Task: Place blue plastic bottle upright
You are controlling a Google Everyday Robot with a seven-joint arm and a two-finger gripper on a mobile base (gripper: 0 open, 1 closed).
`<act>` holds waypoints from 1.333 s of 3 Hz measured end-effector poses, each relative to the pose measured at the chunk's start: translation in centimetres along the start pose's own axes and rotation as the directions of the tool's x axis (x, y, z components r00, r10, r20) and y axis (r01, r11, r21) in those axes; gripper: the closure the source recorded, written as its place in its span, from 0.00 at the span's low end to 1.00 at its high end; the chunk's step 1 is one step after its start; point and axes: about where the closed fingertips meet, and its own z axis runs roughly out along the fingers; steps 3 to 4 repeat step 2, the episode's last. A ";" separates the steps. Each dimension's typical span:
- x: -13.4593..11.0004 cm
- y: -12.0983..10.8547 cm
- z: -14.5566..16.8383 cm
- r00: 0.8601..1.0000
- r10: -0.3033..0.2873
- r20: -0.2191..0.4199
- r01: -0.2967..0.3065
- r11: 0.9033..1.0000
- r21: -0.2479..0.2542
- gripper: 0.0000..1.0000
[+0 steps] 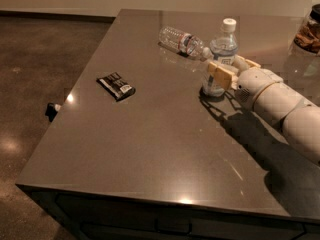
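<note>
The blue plastic bottle (222,51) stands upright on the dark table (150,154), at the right of the far half. It is bluish clear plastic with a white cap and a pale label. My gripper (231,70) reaches in from the right and is open around the bottle's lower body, one tan finger (219,75) in front and the other behind it. The bottle's base rests on the table top. My white arm (280,104) runs off to the lower right.
A clear ribbed bottle (181,41) with a red-and-blue band lies on its side just behind and left of the gripper. A small dark packet (116,85) lies at the table's left. A glass jar (309,34) stands at the far right edge.
</note>
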 end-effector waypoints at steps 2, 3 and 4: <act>0.1 -0.1 0.1 1.000 0.000 0.000 0.000 1.000 0.002 0.00; 0.1 -0.1 0.1 1.000 0.000 0.000 0.000 1.000 0.002 0.00; 0.1 -0.1 0.1 1.000 0.000 0.000 0.000 1.000 0.002 0.00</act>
